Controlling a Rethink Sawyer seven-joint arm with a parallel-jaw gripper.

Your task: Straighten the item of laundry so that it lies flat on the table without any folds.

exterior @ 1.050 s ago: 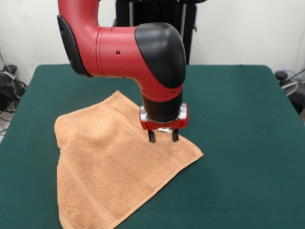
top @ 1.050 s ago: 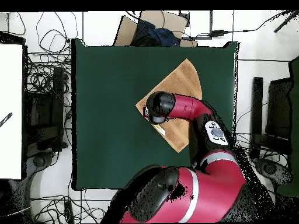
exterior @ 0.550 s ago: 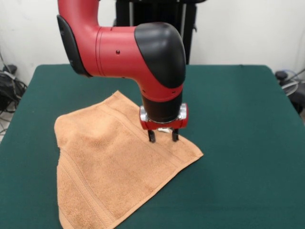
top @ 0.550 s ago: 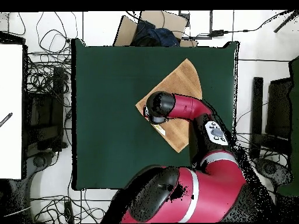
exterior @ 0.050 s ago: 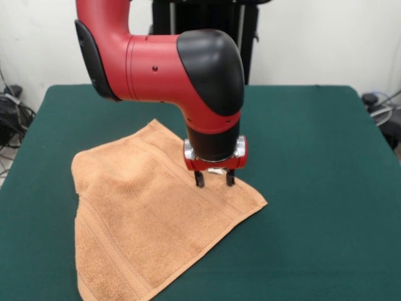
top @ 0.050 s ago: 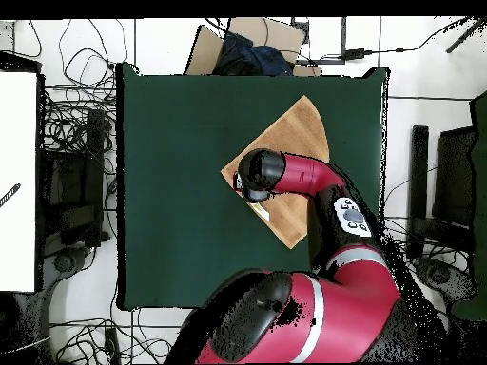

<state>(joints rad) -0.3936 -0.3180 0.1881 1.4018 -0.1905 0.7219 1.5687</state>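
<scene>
Gripper (exterior @ 0.050 s ago: 213,179) is open down at the towel (exterior @ 0.050 s ago: 141,213), soft and limp, probably light; right by it, the border edge is looking easiest to pinch.

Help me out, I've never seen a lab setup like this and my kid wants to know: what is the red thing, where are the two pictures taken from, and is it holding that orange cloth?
The red and black thing is a robot arm. At its lower end is a gripper, a small two-fingered claw.

One picture is taken from across the table, facing the robot. The other looks straight down from above, so the arm there reaches up from the bottom.

On the dark green table lies an orange-brown towel, spread mostly flat, with one side looking uneven at the left of the front view. Its near corner runs out of the picture.

The gripper is not holding anything. Its two fingers stand apart, pointing down over the towel near one edge; whether the tips touch the cloth is hard to tell.
</scene>
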